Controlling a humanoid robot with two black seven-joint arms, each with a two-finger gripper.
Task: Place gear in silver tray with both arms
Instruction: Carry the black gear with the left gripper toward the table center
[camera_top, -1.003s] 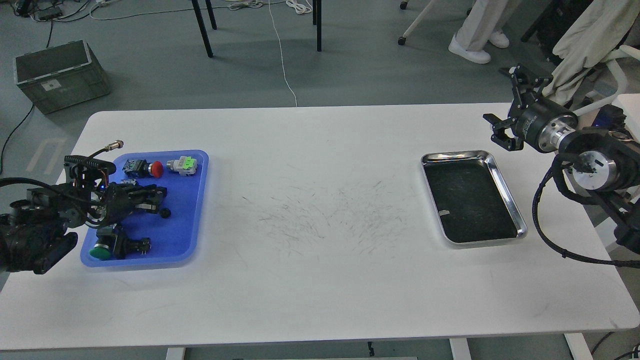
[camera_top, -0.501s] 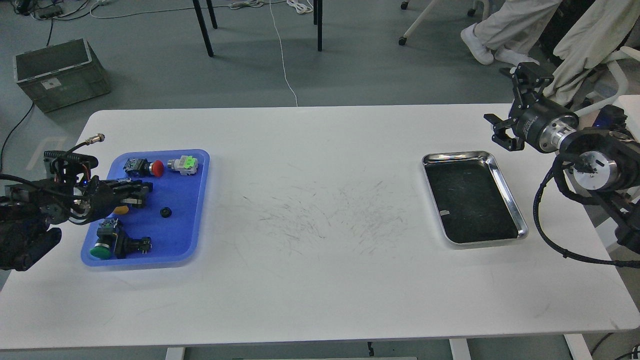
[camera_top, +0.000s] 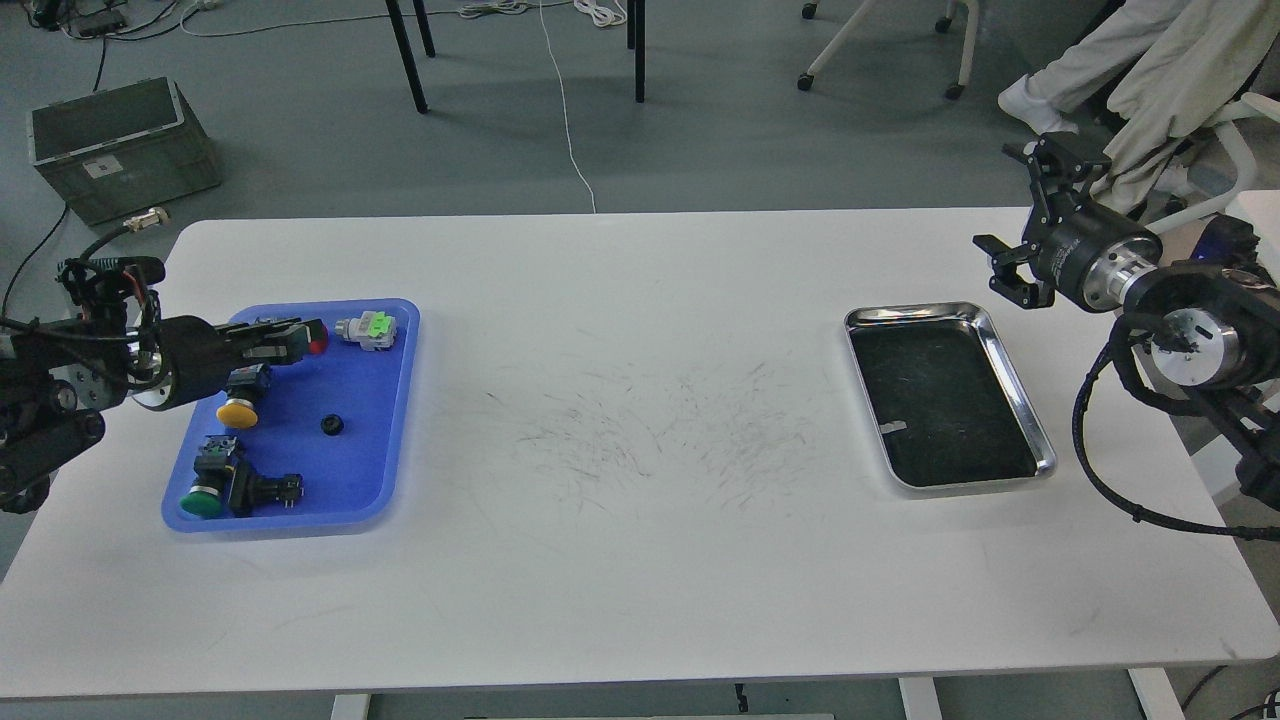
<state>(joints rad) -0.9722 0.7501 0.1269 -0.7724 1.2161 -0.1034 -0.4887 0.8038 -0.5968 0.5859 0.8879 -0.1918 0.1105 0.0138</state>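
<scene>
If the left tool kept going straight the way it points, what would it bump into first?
Probably the red-capped button in the blue tray, right at the left tool tip; the grey-green part lies beyond. Height is unclear.

White bench (camera_top: 640, 560), its centre marked with fine dark scratches, carries a blue plastic tray (camera_top: 370, 480) near its left end and the silver tray (camera_top: 1010, 375) near its right end, well apart.

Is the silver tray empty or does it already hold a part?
Practically empty: the silver tray shows only its dark scratched bottom and one tiny pale speck, too small to identify.
</scene>
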